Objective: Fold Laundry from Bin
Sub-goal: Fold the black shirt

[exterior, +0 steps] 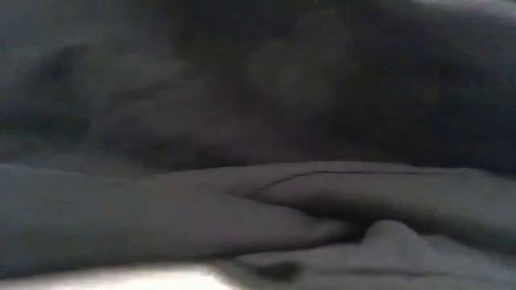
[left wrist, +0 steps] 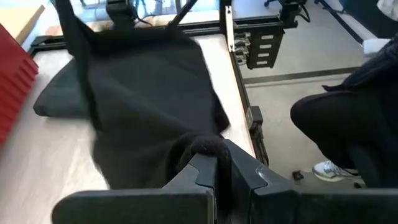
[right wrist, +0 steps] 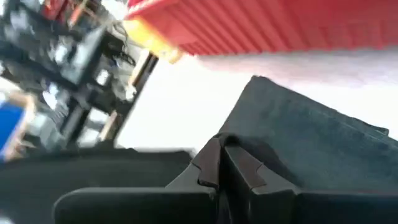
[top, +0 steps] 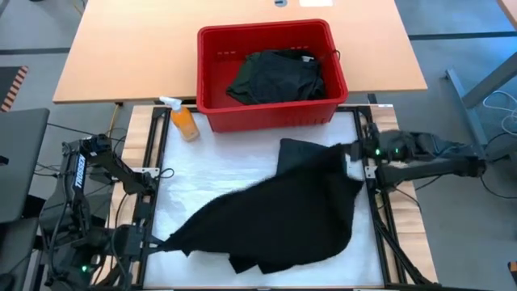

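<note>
A black garment [top: 283, 214] stretches slantwise across the white table top, from the near left to the far right. My left gripper [top: 153, 241] is shut on its near-left end. At the table's right side, my right gripper [top: 353, 150] is shut on its far-right end. The red bin [top: 271, 109] stands at the far edge with another dark garment [top: 275, 77] lying inside it. In the low view, folds of the dark cloth [exterior: 266, 201] fill the picture. My left gripper pinches a bunched fold at the garment's near-left end [left wrist: 200, 144] between its two fingers. The fingers slant down from the table's left. From there the cloth runs out across the table. How many layers are held, I cannot tell. My right gripper pinches the garment at its far-right edge [right wrist: 239, 134] between two fingers that stand close together, coming in from the table's right. The cloth spreads away from the fingers, and a corner [right wrist: 256, 79] of a separate, folded dark garment on the table lies toward the bin. The fingers hide the exact place of contact.
An orange spray bottle [top: 184, 121] stands left of the bin, at the table's far left. Black frame rails [top: 380, 218] run along both sides of the table top. A person's dark leg and white shoe [left wrist: 329, 169] show on the floor beyond the table's edge.
</note>
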Controlling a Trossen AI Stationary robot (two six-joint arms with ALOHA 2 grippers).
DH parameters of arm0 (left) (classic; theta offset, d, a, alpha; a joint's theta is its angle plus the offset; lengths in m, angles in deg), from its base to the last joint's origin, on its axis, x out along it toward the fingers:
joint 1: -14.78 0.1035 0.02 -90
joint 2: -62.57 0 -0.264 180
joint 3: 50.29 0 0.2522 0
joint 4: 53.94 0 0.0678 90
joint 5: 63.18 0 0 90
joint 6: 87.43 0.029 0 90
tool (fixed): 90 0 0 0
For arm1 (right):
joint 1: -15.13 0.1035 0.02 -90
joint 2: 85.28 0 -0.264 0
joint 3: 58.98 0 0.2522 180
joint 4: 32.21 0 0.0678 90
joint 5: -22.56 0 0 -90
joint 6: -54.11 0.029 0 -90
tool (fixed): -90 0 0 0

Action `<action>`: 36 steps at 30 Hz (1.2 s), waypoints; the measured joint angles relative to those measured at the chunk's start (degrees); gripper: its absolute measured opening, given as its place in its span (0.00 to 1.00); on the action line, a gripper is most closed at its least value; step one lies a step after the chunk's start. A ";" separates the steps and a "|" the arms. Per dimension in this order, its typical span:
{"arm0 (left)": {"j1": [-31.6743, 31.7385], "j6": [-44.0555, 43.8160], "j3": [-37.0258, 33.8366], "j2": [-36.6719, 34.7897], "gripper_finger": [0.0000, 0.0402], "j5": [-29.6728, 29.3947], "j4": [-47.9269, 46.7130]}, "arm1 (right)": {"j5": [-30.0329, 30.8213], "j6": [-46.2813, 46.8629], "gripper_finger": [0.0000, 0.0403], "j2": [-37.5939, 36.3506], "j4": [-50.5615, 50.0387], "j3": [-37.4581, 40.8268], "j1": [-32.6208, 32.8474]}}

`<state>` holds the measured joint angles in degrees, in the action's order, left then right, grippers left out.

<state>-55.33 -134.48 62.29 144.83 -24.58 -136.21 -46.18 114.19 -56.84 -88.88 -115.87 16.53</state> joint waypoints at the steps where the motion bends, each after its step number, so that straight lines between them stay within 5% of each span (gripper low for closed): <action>1: 0.02 -0.36 0.00 0.03 0.00 -0.02 0.04 | -0.33 -0.11 0.09 0.08 1.64 0.04 0.75; 14: -3.94 -7.89 0.00 1.29 0.00 0.20 -0.10 | -1.77 -4.96 0.10 -3.26 11.08 0.15 5.76; 19: -4.89 -9.75 -0.42 1.38 0.00 -0.71 0.09 | -3.04 3.58 0.09 -0.61 3.59 2.82 6.72; 24: -4.88 -11.91 -2.53 1.81 0.00 -0.19 -0.06 | -3.44 10.20 0.08 3.47 6.87 10.22 8.75; 31: -4.89 -14.49 -3.45 1.79 0.00 -0.05 -0.15 | -1.73 1.03 0.18 8.49 18.84 11.55 4.92; 36: -4.89 -14.94 -3.45 1.79 0.00 -0.06 -0.11 | -1.89 -10.28 0.34 9.92 16.83 7.53 0.14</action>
<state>-60.22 -149.43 58.84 146.62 -24.65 -136.32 -48.07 103.91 -46.92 -72.04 -108.34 16.67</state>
